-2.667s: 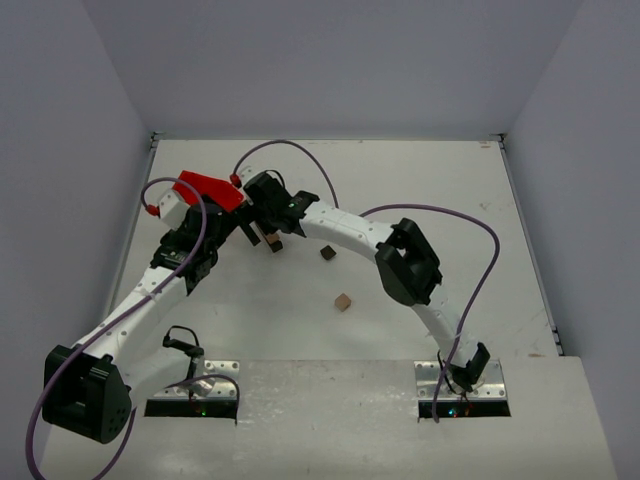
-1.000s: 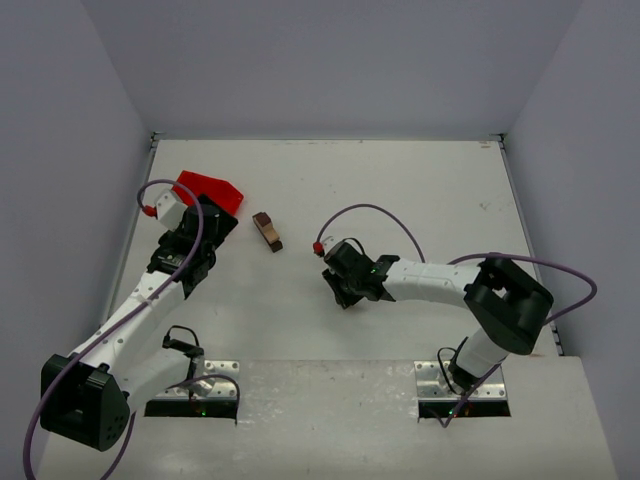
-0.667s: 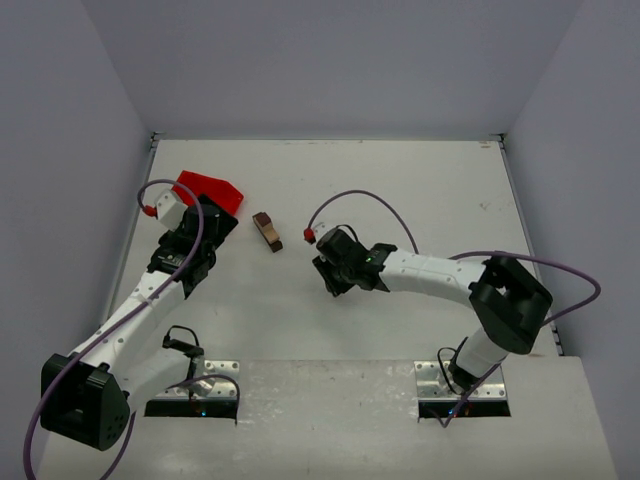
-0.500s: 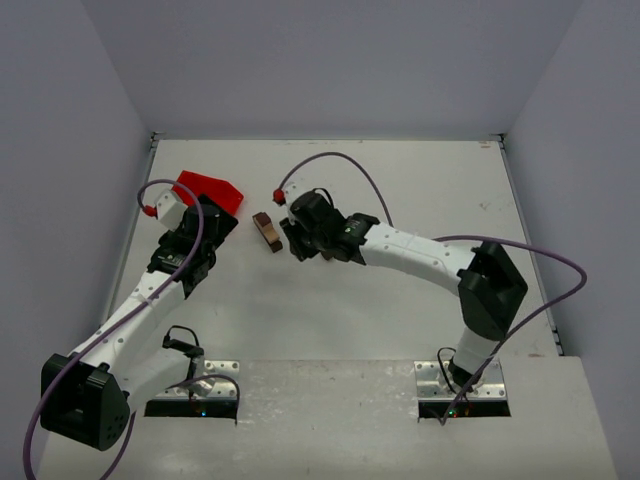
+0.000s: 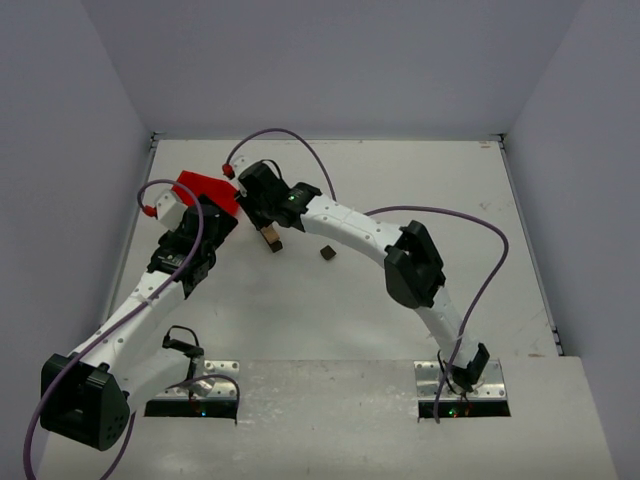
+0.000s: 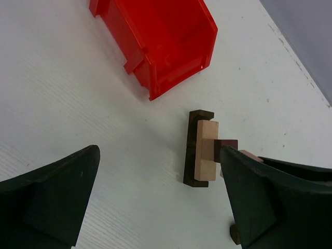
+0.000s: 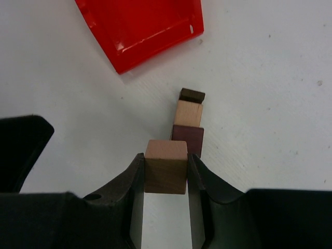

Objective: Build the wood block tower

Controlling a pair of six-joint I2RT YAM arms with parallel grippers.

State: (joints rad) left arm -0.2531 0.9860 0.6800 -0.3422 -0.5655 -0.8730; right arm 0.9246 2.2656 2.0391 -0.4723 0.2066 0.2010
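The wood block tower (image 5: pixel 270 238) stands right of the red bin: a dark brown base (image 7: pixel 192 95), a tan oblong block and a dark reddish cube (image 7: pixel 188 139) on top. My right gripper (image 7: pixel 166 158) is shut on a light tan cube (image 7: pixel 166 167), held just above and slightly to one side of the tower's top. In the left wrist view the tower (image 6: pixel 202 148) stands ahead of my left gripper (image 6: pixel 158 202), which is wide open and holds nothing. A loose dark cube (image 5: pixel 327 253) lies on the table to the tower's right.
The red bin (image 5: pixel 205 190) lies tipped at the back left, close to the left gripper (image 5: pixel 205 225) and the tower. The right arm (image 5: pixel 350 225) reaches across the table's middle to the tower. White walls enclose the table.
The right arm has swung from the table's middle to the left and back, carrying the light tan cube to above the tower. The loose dark cube shows again. The left arm has not moved.
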